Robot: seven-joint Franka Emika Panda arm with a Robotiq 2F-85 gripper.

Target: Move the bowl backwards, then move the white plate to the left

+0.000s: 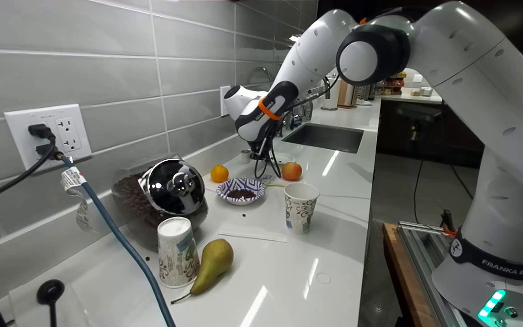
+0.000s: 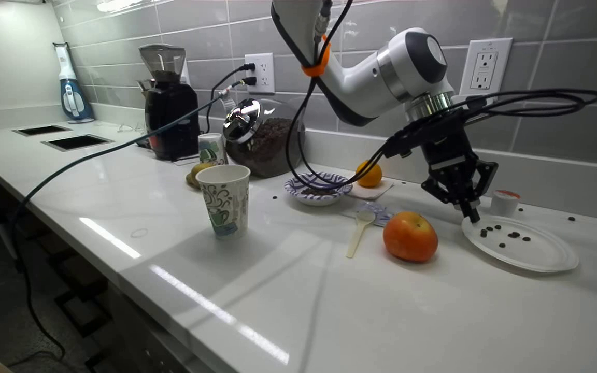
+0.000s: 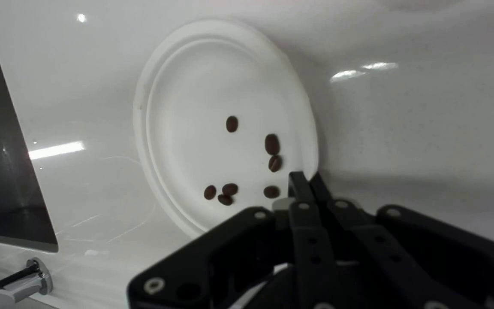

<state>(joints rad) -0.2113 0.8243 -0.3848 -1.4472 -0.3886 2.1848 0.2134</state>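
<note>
The white plate lies by the wall with several coffee beans on it. It also shows in the wrist view and partly behind the cables in an exterior view. My gripper is at the plate's rim. In the wrist view its fingertips are closed around the rim, one inside and one outside. I cannot tell if the rim is lifted. The bowl, patterned purple and white with dark beans in it, sits on the counter away from the gripper; it shows in both exterior views.
A red-orange fruit, a spoon and an orange lie between bowl and plate. A small white container stands behind the plate. A paper cup, a pear and a bean jar are nearer the bowl. A sink is beyond the plate.
</note>
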